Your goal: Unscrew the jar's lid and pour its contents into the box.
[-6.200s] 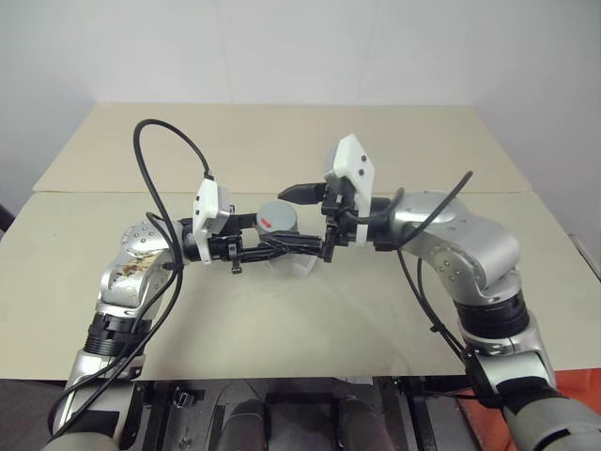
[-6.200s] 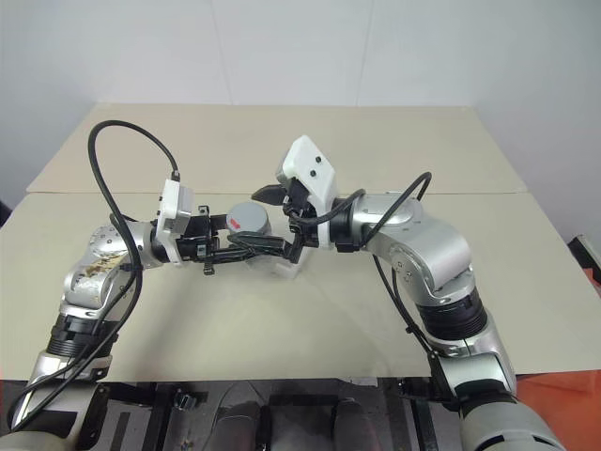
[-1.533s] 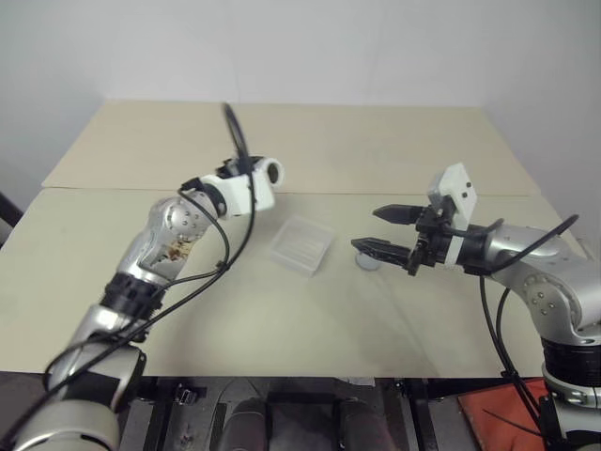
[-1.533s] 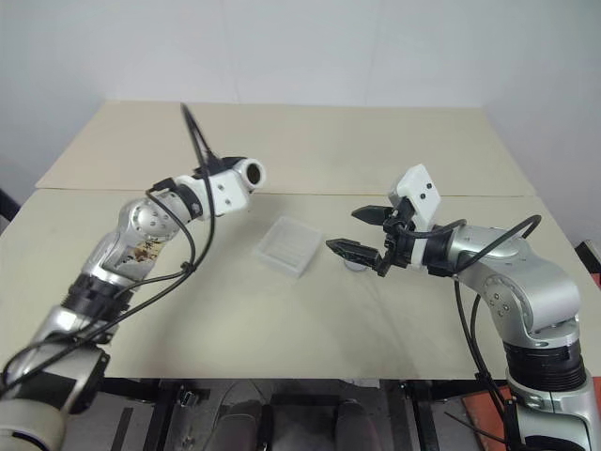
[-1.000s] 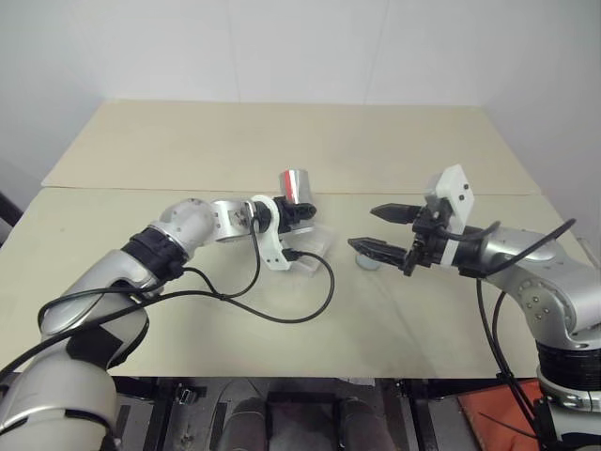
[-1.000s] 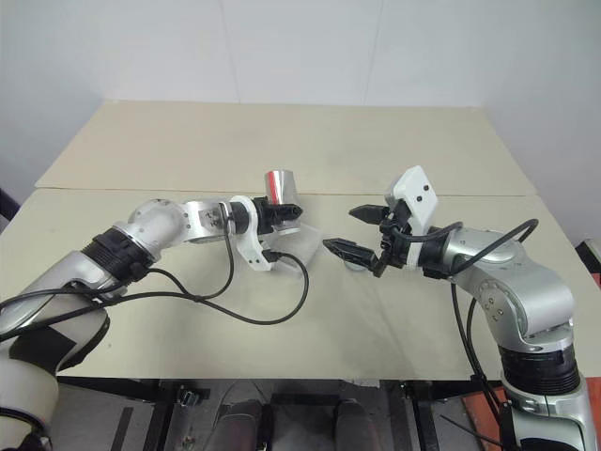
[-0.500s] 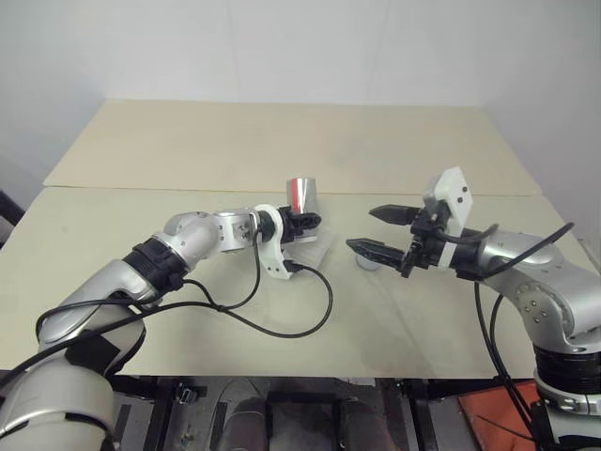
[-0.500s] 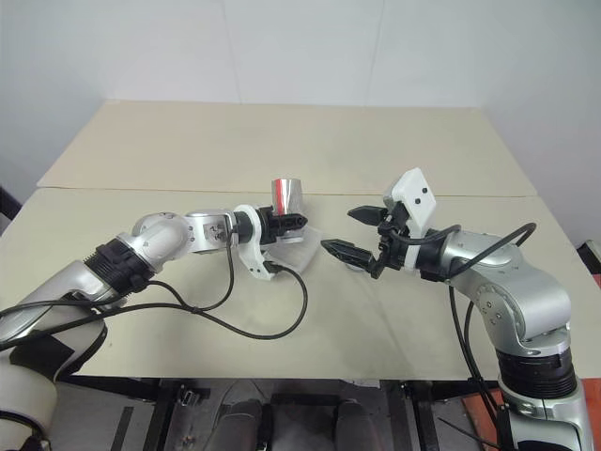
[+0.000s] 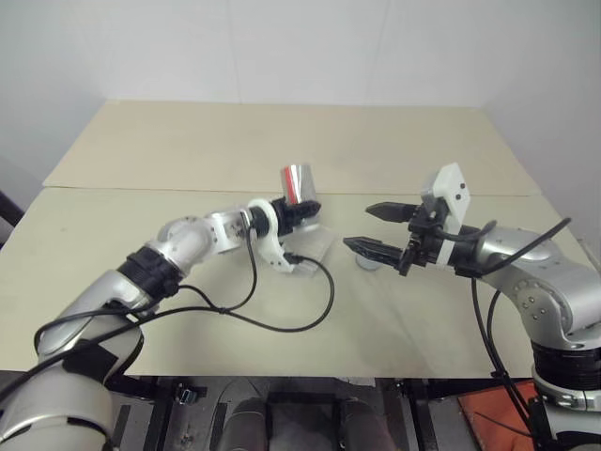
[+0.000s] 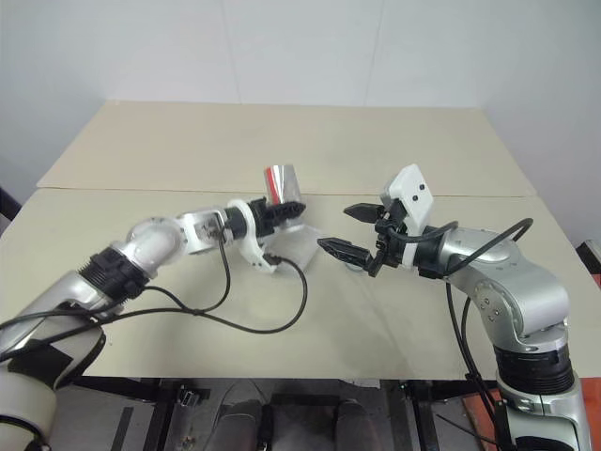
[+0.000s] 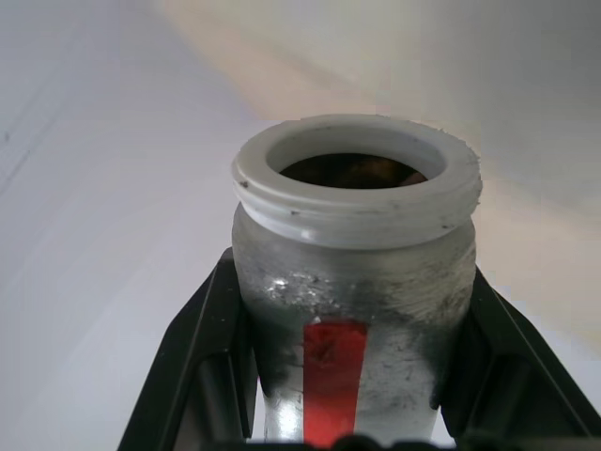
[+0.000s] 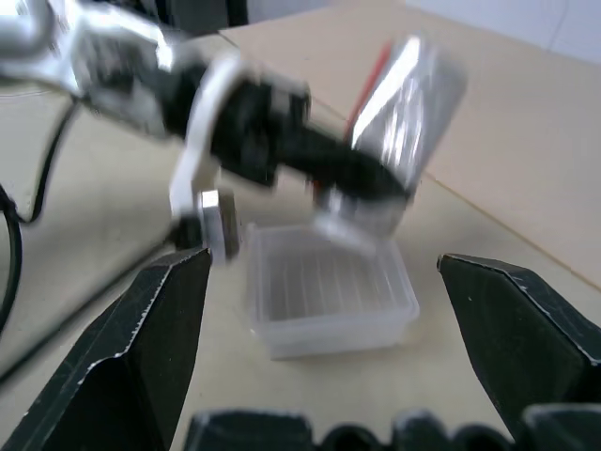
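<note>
My left gripper (image 9: 306, 213) is shut on the jar (image 9: 297, 182) close to its neck. The jar has no lid on and is tipped. Its silvery, red-striped body (image 12: 409, 86) rises above the fingers, and its white rim (image 11: 357, 202) points down over the box (image 12: 329, 299). Something dark brown, the contents (image 11: 352, 171), shows inside the mouth. The clear box (image 10: 293, 248) lies on the table under that gripper. My right gripper (image 9: 357, 225) hangs open just right of the box, holding nothing. The grey lid (image 9: 368, 264) lies on the table below its lower finger, partly hidden.
The tan table (image 9: 404, 324) has a seam across its middle, and a white wall stands behind it. A black cable (image 9: 310, 305) loops from my left wrist over the table in front of the box.
Over the last second my left wrist has turned a little with the jar above the box. The right gripper has stayed where it was, open.
</note>
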Robot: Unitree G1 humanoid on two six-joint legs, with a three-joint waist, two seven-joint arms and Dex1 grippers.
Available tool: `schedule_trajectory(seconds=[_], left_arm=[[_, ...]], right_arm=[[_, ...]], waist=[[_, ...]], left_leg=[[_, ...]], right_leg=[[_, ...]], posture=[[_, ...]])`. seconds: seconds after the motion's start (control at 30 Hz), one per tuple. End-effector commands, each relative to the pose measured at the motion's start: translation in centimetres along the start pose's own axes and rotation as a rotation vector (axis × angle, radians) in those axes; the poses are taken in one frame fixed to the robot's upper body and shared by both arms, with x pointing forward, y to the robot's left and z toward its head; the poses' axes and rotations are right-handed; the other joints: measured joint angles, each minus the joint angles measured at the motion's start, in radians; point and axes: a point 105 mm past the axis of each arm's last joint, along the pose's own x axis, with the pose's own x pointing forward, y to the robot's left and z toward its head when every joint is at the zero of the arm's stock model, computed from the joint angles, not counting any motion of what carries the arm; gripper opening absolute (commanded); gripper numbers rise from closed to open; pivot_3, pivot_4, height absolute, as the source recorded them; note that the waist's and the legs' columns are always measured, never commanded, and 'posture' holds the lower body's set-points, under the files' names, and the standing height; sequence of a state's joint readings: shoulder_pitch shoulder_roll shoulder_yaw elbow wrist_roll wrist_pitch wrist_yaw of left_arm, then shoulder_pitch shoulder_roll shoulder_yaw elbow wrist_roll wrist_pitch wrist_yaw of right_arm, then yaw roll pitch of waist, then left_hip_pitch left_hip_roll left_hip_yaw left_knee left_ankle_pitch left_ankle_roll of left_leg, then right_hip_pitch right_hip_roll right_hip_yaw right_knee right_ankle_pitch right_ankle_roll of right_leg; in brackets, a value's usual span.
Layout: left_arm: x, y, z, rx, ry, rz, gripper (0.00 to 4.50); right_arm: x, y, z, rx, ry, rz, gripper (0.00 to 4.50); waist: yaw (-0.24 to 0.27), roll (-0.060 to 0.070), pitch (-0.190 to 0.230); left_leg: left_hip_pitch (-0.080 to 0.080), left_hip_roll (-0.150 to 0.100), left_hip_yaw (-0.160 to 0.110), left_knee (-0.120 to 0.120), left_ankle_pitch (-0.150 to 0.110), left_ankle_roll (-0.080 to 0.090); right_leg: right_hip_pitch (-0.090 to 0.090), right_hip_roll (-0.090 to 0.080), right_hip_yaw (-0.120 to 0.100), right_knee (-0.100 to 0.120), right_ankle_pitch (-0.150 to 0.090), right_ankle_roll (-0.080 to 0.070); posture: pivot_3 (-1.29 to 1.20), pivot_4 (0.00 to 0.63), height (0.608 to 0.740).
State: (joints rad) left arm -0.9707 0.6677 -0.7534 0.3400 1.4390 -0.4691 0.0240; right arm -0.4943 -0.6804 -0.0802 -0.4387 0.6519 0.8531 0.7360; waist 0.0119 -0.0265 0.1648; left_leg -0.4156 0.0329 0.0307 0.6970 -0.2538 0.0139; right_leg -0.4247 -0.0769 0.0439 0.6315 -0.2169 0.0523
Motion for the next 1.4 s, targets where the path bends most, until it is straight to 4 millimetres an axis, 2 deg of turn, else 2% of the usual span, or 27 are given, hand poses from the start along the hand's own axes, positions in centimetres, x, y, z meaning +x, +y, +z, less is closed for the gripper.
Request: schedule_trajectory(seconds=[0.03, 0.17, 0.27, 0.33, 0.4, 0.57, 0.63, 0.7, 0.73, 0.83, 0.97, 1.07, 1.2, 1.3, 1.37, 1.4], left_arm=[[-0.3, 2.2, -2.9, -0.083, 0.112, 0.081, 2.03], [-0.8, 3.0, -5.5, -0.357, 0.222, 0.16, 2.03], [-1.9, 3.5, -7.3, -0.732, 0.274, 0.265, 2.03], [-2.6, 3.3, -7.8, -0.93, 0.28, 0.303, 2.03], [-3.6, 2.8, -8.8, -1.233, 0.32, 0.357, 2.03], [-5.8, 1.7, -9.7, -1.869, 0.264, 0.516, 2.03], [-6.7, 0.7, -9.7, -2.126, 0.232, 0.579, 2.03], [-7.2, -0.1, -9.3, -2.291, 0.2, 0.609, 2.03], [-7.5, -1.2, -9.0, -2.359, 0.218, 0.632, 2.03], [-8.2, -2.9, -7.4, -2.401, 0.217, 0.691, 2.03], [-8.6, -2.9, -5.7, -2.378, 0.16, 0.761, 2.03], [-8.6, -4.0, -4.6, -2.388, 0.19, 0.746, 2.03], [-8.6, -5.0, -4.8, -2.347, 0.276, 0.734, 2.03], [-8.5, -5.1, -6.8, -2.189, 0.381, 0.689, 2.03], [-7.9, -4.5, -7.5, -1.939, 0.411, 0.559, 2.03], [-7.4, -3.3, -8.3, -1.693, 0.397, 0.469, 2.03]], right_arm=[[-0.4, 0.2, 1.1, -0.035, -0.035, 0.002, 4.46], [-0.6, 0.2, 1.0, -0.03, -0.031, -0.008, 4.46], [-0.7, 0.2, 1.0, -0.026, -0.032, -0.011, 4.46], [-0.8, 0.1, 1.0, -0.025, -0.032, -0.014, 4.46], [-0.9, -0.1, 1.0, -0.025, -0.031, -0.019, 4.46], [-1.0, -0.2, 1.0, -0.025, -0.027, -0.019, 4.46], [-1.0, -0.2, 1.0, -0.024, -0.026, -0.013, 4.46], [-1.0, -0.2, 1.0, -0.023, -0.025, -0.009, 4.46], [-0.9, -0.1, 1.0, -0.022, -0.025, -0.005, 4.46], [-0.9, 0.0, 1.0, -0.022, -0.026, 0.003, 4.46], [-0.9, 0.1, 1.1, -0.021, -0.024, 0.006, 4.46], [-1.0, 0.1, 1.1, -0.022, -0.022, 0.007, 4.46], [-0.9, 0.2, 1.1, -0.023, -0.02, 0.009, 4.46], [-1.0, 0.2, 1.2, -0.026, -0.02, 0.009, 4.46], [-1.0, 0.2, 1.2, -0.027, -0.02, 0.008, 4.46], [-1.0, 0.1, 1.2, -0.029, -0.019, 0.006, 4.46]], waist=[[0.0, 0.0, 0.0], [0.001, 0.0, 0.0], [-0.001, 0.0, 0.0], [-0.003, 0.0, 0.0], [-0.007, 0.0, 0.0], [-0.012, 0.0, 0.0], [-0.014, 0.0, 0.0], [-0.016, 0.0, 0.0], [-0.017, 0.0, 0.0], [-0.021, 0.0, 0.0], [-0.017, 0.0, 0.0], [-0.01, 0.0, 0.0], [-0.01, 0.0, 0.0], [-0.008, 0.0, 0.0], [-0.007, 0.0, 0.0], [-0.006, 0.0, 0.0]], left_leg=[[0.0, 0.0, 0.0, 0.0, 0.0, 0.0], [-0.001, 0.0, 0.0, 0.001, 0.0, 0.0], [-0.001, 0.0, 0.0, 0.001, 0.0, 0.0], [0.0, 0.0, 0.0, 0.001, 0.0, 0.0], [0.0, 0.0, 0.0, 0.001, 0.0, 0.0], [0.0, 0.0, -0.001, 0.001, 0.0, 0.0], [0.0, 0.0, -0.002, 0.001, 0.0, 0.0], [0.0, 0.0, -0.002, 0.001, 0.0, 0.0], [0.001, 0.0, -0.002, 0.001, 0.0, 0.0], [0.002, 0.0, -0.003, 0.001, 0.0, 0.0], [0.001, 0.0, -0.003, 0.001, 0.0, 0.0], [0.001, -0.001, -0.003, 0.001, 0.0, 0.0], [0.003, -0.001, -0.002, 0.001, 0.0, 0.0], [0.002, -0.001, -0.002, 0.001, 0.0, 0.0], [0.002, -0.001, -0.002, 0.001, 0.0, 0.0], [0.002, -0.001, -0.002, 0.001, 0.0, 0.0]], right_leg=[[-0.001, 0.0, 0.0, 0.0, 0.0, 0.0], [0.0, -0.001, 0.0, 0.0, 0.0, 0.0], [0.0, 0.0, 0.0, 0.0, 0.0, 0.0], [0.0, -0.001, 0.0, 0.0, 0.0, 0.0], [0.0, 0.0, 0.0, 0.001, 0.0, 0.0], [0.0, 0.0, 0.0, 0.001, 0.0, 0.0], [0.001, 0.0, 0.0, 0.0, 0.0, 0.0], [0.001, 0.0, 0.0, 0.0, 0.0, 0.0], [0.001, 0.0, 0.0, 0.0, 0.0, 0.0], [0.002, 0.0, 0.0, 0.0, 0.0, 0.0], [0.002, 0.0, 0.0, 0.0, 0.0, 0.0], [0.002, 0.0, 0.0, -0.002, 0.0, 0.0], [0.003, 0.0, 0.0, -0.003, 0.0, 0.0], [0.002, 0.0, 0.0, -0.003, 0.0, 0.0], [0.003, 0.0, 0.0, -0.004, 0.0, 0.0], [0.003, 0.0, 0.0, -0.004, 0.0, 0.0]], posture=[[0.0, 0.15, 0.74], [0.0, 0.15, 0.74], [0.0, 0.15, 0.74], [0.0, 0.15, 0.74], [0.0, 0.15, 0.74], [0.0, 0.15, 0.74], [0.0, 0.15, 0.74], [0.0, 0.15, 0.74], [0.0, 0.15, 0.74], [0.0, 0.15, 0.74], [0.0, 0.15, 0.74], [0.0, 0.15, 0.74], [0.0, 0.15, 0.74], [0.0, 0.15, 0.74], [0.0, 0.15, 0.74], [0.0, 0.15, 0.74]])
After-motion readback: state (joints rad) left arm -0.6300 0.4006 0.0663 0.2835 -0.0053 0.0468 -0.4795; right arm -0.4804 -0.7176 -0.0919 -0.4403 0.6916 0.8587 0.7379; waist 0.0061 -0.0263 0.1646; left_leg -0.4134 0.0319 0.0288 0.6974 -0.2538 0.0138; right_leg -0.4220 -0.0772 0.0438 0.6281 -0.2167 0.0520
